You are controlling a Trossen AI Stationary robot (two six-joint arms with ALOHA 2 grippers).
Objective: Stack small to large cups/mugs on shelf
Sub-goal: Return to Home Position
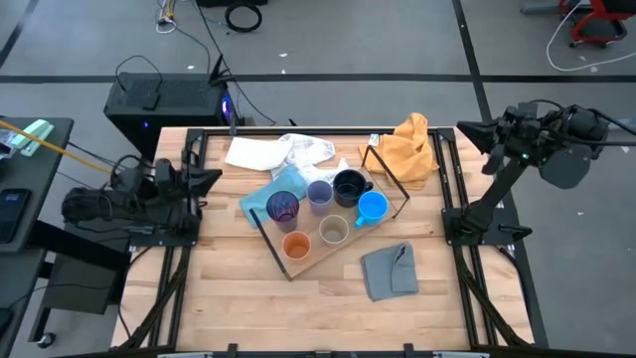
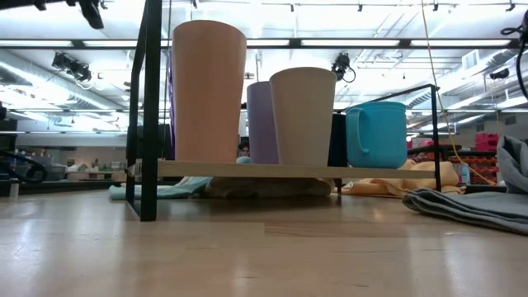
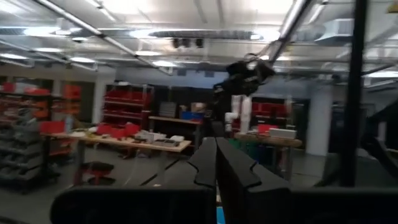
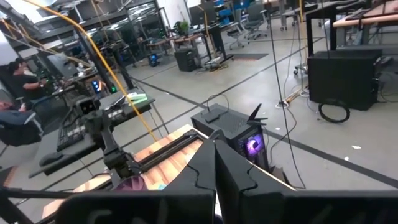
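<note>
Slatted wooden tabletop (image 1: 229, 298): carries everything; its near half is mostly bare boards.
Flat light-wood shelf board with thin black rod frame (image 2: 247, 170): sits skewed at the table's middle on short legs, and holds all six cups in two rows of three.
Left gripper (image 1: 211, 180): folded back at the table's left edge, well apart from the shelf, fingers pressed together on nothing. It is moving, not parked.
Right gripper (image 1: 465, 129): raised off the far right corner, jaws closed and empty.
Cloths: a crumpled orange cloth (image 1: 410, 146) and a white one (image 1: 278, 152) lie behind the shelf. A grey cloth square (image 1: 390, 270) lies in front, clear of it.
Dark purple tumbler (image 1: 283, 207): one end of the back row.
Orange cup (image 2: 208, 91): front row, just before the tumbler.
Lavender cup (image 1: 319, 194): back row, middle.
Beige cup (image 1: 334, 231): front row, middle.
Bright blue mug (image 1: 372, 208): front row, far end.
Black mug (image 1: 348, 186): back row, beside the blue one.
Obstacles: none between arms and shelf; stacking is still to be done.
</note>
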